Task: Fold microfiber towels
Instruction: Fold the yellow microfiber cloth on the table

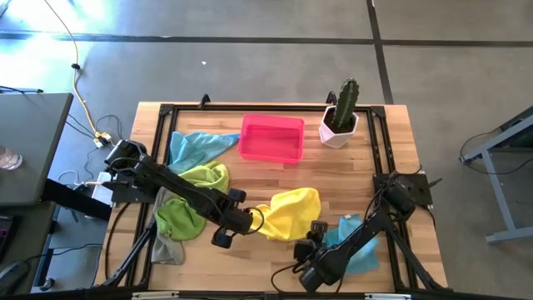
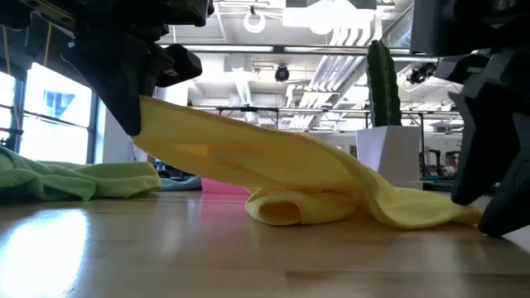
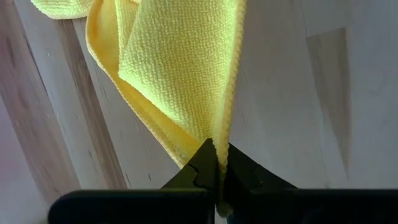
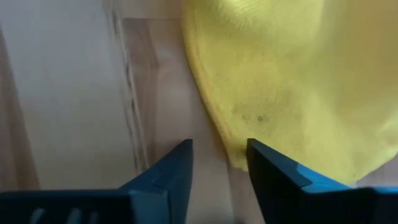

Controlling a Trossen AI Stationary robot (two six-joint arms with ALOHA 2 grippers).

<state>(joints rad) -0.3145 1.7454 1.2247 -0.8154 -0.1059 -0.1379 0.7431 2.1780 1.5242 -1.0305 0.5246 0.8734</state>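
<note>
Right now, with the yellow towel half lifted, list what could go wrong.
1. The left pincer is shut on only the hem of the yellow towel; it may slip out.
2. The right pincer is open with no grip, so the towel's far end may drag and bunch instead of folding flat.

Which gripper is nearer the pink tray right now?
Left. The left gripper, shut on the yellow towel, sits closer to the pink tray; the right gripper is farther off.
</note>
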